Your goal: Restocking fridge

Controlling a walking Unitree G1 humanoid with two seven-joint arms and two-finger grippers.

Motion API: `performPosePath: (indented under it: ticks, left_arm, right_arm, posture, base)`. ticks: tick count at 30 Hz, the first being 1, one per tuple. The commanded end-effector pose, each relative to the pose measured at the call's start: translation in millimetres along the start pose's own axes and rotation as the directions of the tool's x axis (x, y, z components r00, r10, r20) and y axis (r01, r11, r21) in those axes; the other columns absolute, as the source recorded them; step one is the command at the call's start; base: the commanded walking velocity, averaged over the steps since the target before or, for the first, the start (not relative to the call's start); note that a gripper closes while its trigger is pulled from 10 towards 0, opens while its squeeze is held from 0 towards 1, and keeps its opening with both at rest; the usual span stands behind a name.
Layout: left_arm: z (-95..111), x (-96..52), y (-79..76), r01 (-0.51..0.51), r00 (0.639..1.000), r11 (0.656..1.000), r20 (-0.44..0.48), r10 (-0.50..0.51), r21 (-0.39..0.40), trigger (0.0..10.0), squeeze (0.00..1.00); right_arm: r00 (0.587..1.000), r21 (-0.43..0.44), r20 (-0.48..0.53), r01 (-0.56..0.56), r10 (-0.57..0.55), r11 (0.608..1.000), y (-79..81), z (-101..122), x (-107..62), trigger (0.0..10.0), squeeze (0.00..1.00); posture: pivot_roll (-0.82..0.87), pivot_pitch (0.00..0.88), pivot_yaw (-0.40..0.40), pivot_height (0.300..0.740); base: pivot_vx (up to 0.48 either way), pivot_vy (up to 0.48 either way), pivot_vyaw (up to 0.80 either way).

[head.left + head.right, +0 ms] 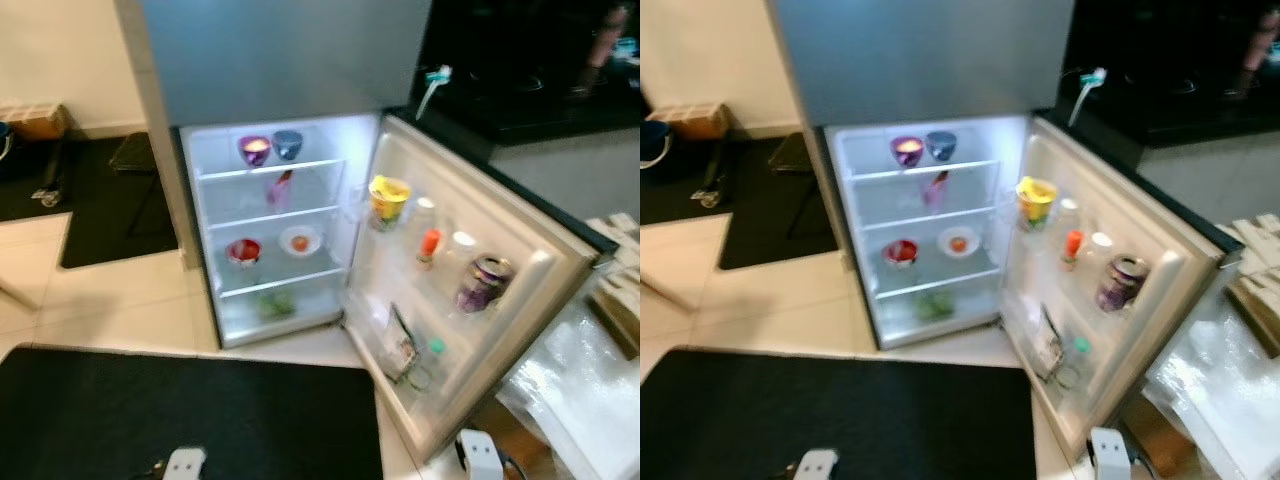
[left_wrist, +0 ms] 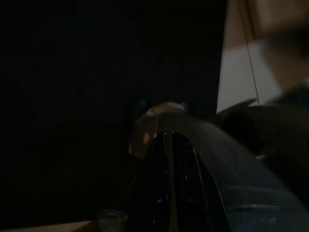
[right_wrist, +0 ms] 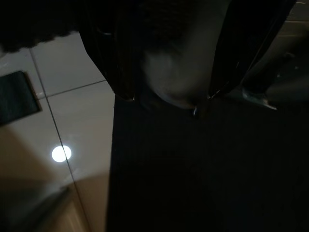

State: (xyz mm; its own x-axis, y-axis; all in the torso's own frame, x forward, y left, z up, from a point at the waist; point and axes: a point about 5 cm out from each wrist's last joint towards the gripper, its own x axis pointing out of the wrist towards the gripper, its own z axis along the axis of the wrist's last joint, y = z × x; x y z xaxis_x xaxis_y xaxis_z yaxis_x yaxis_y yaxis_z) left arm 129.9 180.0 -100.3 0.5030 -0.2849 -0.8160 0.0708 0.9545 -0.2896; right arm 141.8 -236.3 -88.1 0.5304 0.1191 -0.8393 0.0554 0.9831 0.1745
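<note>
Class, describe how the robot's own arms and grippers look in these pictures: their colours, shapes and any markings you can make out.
Little of them can be made out. In the head views, two pale silver-grey blocky arm parts show at the bottom edge, the left arm and the right arm, the right with a dark joint beside it. In the dim right wrist view, the right gripper has two long black fingers. No markings are legible.

Both eye views look forward and steeply down from head height, standing back from the open fridge [image 1: 270,230], whose door [image 1: 1120,300] swings toward the right; they share nearly the whole scene, including the near black mat [image 1: 190,410]. The left wrist view is almost dark. The right wrist view faces down, close above pale floor tiles [image 3: 72,101].
</note>
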Motion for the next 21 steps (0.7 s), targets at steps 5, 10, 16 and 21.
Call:
performPosePath:
  ticks: [5, 10, 16, 21]
  left_arm:
    - [-10.2, -1.9, -0.6, -0.001, 0.999, 1.0, -0.032, 0.001, -0.002, 10.0, 0.0]
    - [-10.8, -1.7, -1.5, 0.003, 0.999, 1.0, -0.033, -0.003, -0.003, 10.0, 0.0]
    - [-11.9, -2.1, -1.6, 0.006, 0.999, 1.0, -0.032, -0.006, -0.004, 10.0, 0.0]
    - [-12.3, -2.5, -1.4, 0.007, 1.0, 1.0, -0.03, -0.007, -0.002, 10.0, 0.0]
  right_arm:
    - [0.995, -0.02, 0.074, -0.066, 0.068, 0.998, 11.4, 19.6, 5.6, 10.0, 0.0]
    - [0.969, -0.016, 0.201, -0.143, 0.143, 0.99, 19.5, 48.6, 7.9, 10.0, 0.0]
    - [0.898, -0.037, 0.392, -0.202, 0.2, 0.979, 25.5, 107.3, 5.2, 10.0, 0.0]
    - [0.845, -0.145, 0.469, -0.214, 0.257, 0.966, 37.1, 147.6, 1.0, 10.0, 0.0]
  posture:
    - [0.04, 0.0, -0.039, 0.74]
    - [0.04, 0.0, -0.044, 0.74]
    - [0.04, 0.0, -0.043, 0.74]
    - [0.05, 0.0, -0.045, 0.74]
  base:
    - [0.0, 0.0, 0.0]
    - [0.0, 0.0, 0.0]
    - [0.0, 0.0, 0.0]
    - [0.0, 0.0, 0.0]
